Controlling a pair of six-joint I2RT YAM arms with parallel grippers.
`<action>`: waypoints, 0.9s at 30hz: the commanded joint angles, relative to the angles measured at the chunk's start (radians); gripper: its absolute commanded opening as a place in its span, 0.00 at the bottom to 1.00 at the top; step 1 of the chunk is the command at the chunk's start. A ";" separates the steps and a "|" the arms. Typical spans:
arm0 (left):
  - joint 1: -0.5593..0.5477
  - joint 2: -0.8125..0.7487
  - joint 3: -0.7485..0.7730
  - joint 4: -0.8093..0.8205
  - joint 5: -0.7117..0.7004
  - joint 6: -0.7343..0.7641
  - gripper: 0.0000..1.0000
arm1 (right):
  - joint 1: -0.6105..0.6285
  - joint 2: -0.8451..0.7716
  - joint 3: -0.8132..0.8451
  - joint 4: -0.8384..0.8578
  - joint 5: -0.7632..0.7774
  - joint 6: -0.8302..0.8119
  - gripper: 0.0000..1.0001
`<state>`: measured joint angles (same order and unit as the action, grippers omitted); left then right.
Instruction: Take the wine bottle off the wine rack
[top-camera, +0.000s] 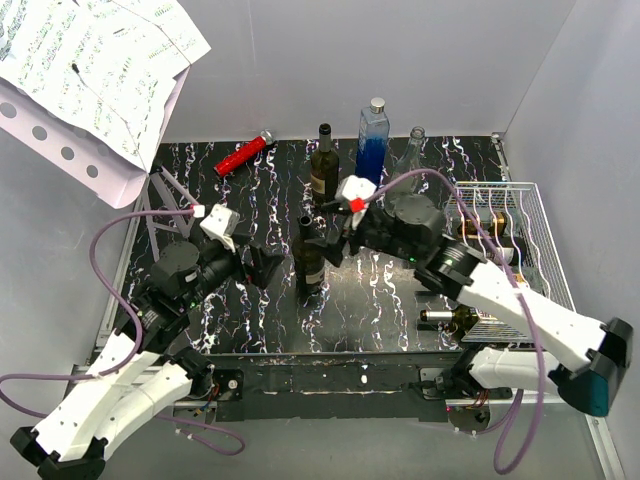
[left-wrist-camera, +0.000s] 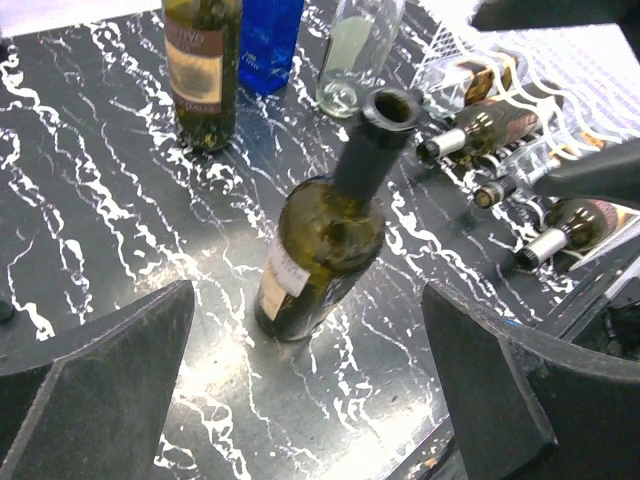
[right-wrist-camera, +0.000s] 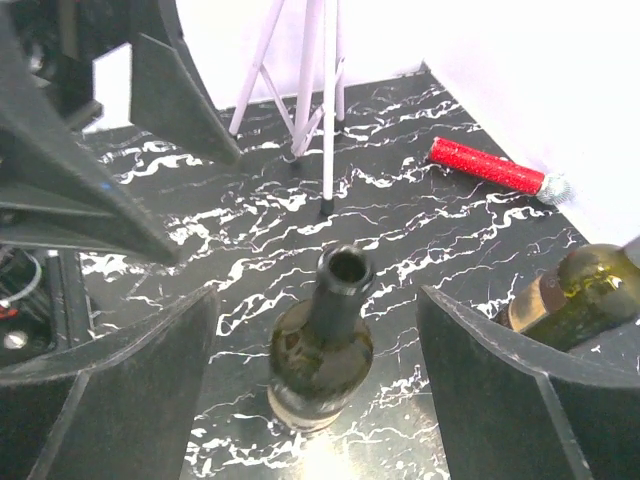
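The right gripper is seen with its jaws spread wide on either side of the dark green glass wine bottle, and neither finger is pressed against it. The bottle is stood upright and uncapped on the black, white-veined marbled tabletop. It is off the white wire-grid wine rack, to that rack's left; other bottles are laid in the rack. The left gripper is held fully open just beside the bottle, clear of it. A red glittery cylinder is laid near the back wall.

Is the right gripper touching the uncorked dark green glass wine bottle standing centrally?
Apart. Right wrist view shows tabletop between the bottle and each finger of the right gripper.
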<state>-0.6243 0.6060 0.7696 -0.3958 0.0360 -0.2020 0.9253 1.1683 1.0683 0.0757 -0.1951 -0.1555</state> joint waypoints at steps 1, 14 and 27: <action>-0.005 0.047 0.089 0.012 0.039 -0.020 0.98 | 0.004 -0.134 -0.027 -0.111 0.083 0.137 0.87; -0.040 0.271 0.204 0.060 0.006 0.018 0.88 | 0.006 -0.420 -0.172 -0.260 0.226 0.343 0.88; -0.166 0.463 0.293 0.097 -0.169 0.000 0.61 | 0.004 -0.529 -0.235 -0.336 0.232 0.329 0.86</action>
<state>-0.7731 1.0462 1.0035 -0.3225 -0.0513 -0.2005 0.9253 0.6662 0.8509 -0.2653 0.0456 0.1734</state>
